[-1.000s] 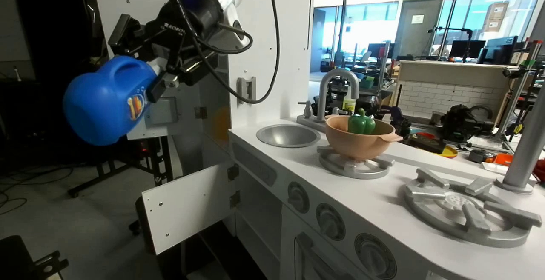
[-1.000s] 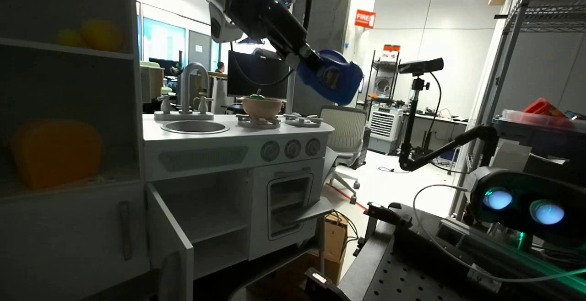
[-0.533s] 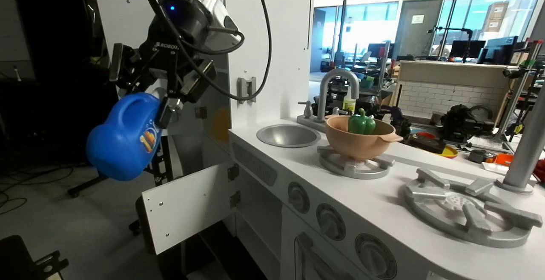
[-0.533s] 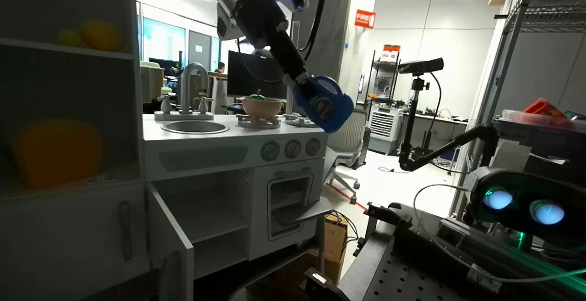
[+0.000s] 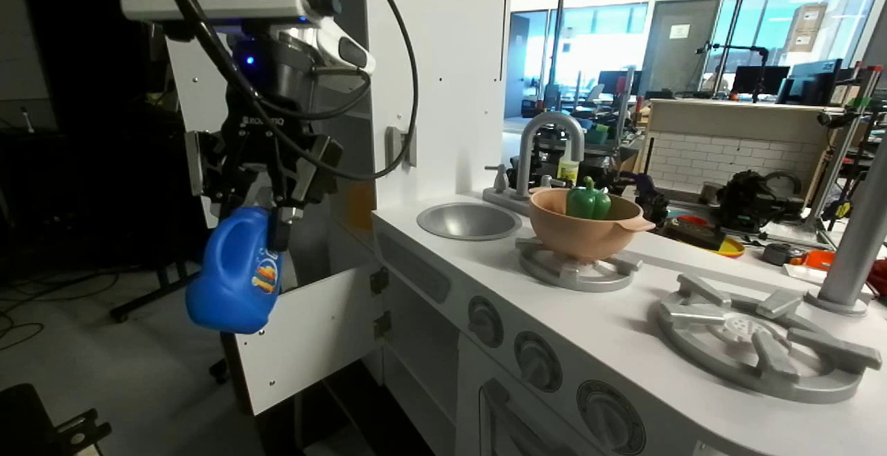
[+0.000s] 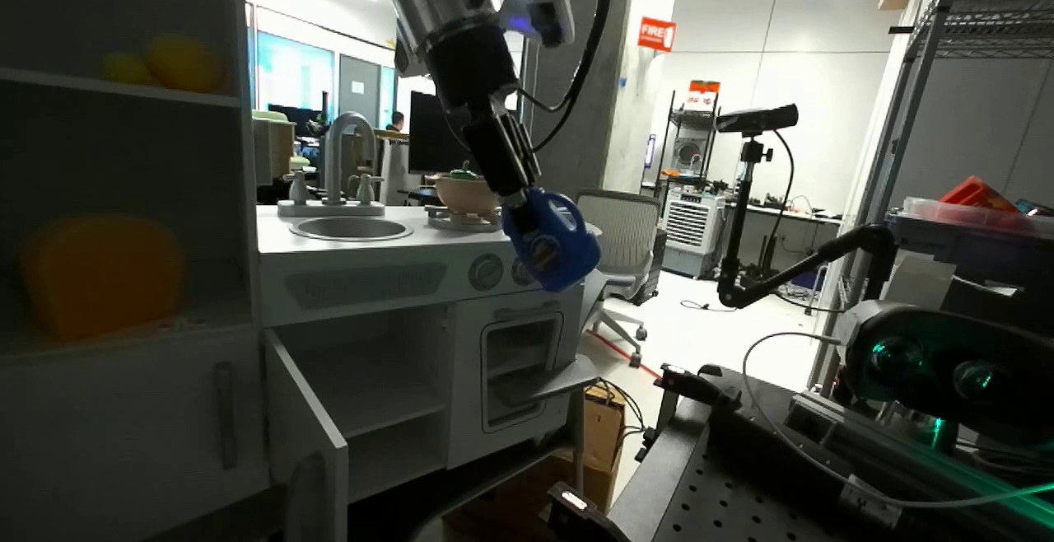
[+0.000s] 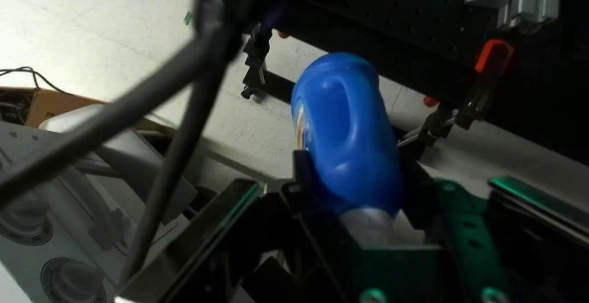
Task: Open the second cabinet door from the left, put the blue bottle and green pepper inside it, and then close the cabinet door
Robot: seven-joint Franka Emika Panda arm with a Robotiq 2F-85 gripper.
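Bottle, bright blue with a looped handle, is held up at the left in an exterior view, its upper part clamped from both sides by the claw, as is shown in the wrist view. It is hung beneath the claw, neck uppermost and base down, its long axis tilted so that the base is aimed outward, away from the cabinet. On that tilt, and on the cabinet's place below and inward from the claw, the coming move is judged to turn: the bottle would need to be lowered, then brought inward with its lean reduced, or the edge of the opening might be struck by its base. To the bottle's right, the cabinet door is found swung wide, its outer upper corner hidden behind the bottle; it could be nudged if the approach is made too close. Farther right, a sink is set in the white counter. Beyond the sink, the green pepper is nestled in a tan bowl, placed on a burner well apart from the claw. Stowing the bottle is taken to be the step in hand; the pepper's transfer and the door's closing are judged to be left for later.
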